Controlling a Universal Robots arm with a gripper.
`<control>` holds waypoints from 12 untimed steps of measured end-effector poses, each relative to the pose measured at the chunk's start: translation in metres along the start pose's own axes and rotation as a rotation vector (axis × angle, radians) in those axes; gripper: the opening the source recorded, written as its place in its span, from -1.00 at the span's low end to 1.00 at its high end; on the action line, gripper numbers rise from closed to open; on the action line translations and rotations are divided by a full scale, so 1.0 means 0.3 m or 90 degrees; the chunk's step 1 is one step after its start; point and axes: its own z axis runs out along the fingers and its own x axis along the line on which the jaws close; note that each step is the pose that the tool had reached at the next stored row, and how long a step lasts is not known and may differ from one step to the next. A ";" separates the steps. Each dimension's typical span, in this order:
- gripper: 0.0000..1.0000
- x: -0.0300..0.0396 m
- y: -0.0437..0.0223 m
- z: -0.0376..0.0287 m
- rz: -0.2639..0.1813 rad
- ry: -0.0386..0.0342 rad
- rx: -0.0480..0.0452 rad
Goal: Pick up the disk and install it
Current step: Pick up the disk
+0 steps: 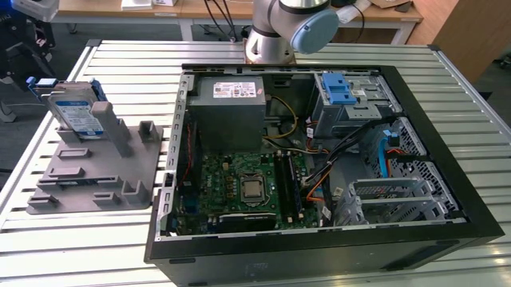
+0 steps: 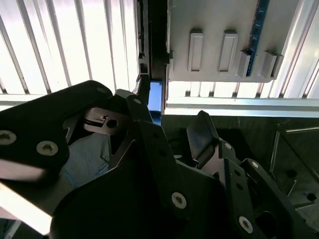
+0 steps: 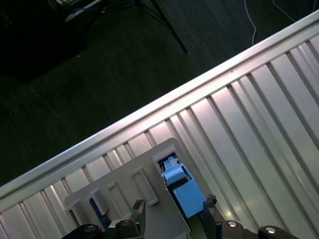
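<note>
The disk point(image 1: 76, 113), silver with a white-and-blue label and a blue carrier, stands upright at the far end of a grey holder point(image 1: 96, 167) on the exterior view's left. In the second wrist view my gripper point(image 2: 169, 117) hangs beside that grey holder point(image 2: 219, 45), out past the table edge, open, with nothing between its black fingers point(image 2: 202, 132). A thin blue strip point(image 2: 256, 30) runs along one side of the holder. In the first wrist view a blue piece point(image 3: 182, 186) rises from the holder point(image 3: 124, 199) just beyond my gripper point(image 3: 174, 221); I cannot tell whether it belongs to the disk.
An open black computer case point(image 1: 447, 197) lies on the slatted metal table point(image 1: 119, 60), holding a grey power-supply box point(image 1: 231, 107), a green motherboard point(image 1: 248, 185) and a drive bay with a blue latch point(image 1: 339, 89). The arm's base point(image 1: 271, 36) stands behind it. Dark floor point(image 3: 99, 59) lies past the table edge.
</note>
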 end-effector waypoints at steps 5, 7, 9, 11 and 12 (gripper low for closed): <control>0.15 0.000 0.000 0.000 -0.051 0.0023 -0.0007; 0.15 0.000 0.000 0.000 -0.071 0.0031 -0.0010; 0.15 0.000 0.000 0.000 -0.090 0.0039 -0.0012; 0.15 0.000 0.000 0.000 -0.102 0.0045 -0.0014; 0.15 0.000 0.000 0.000 -0.106 0.0047 -0.0015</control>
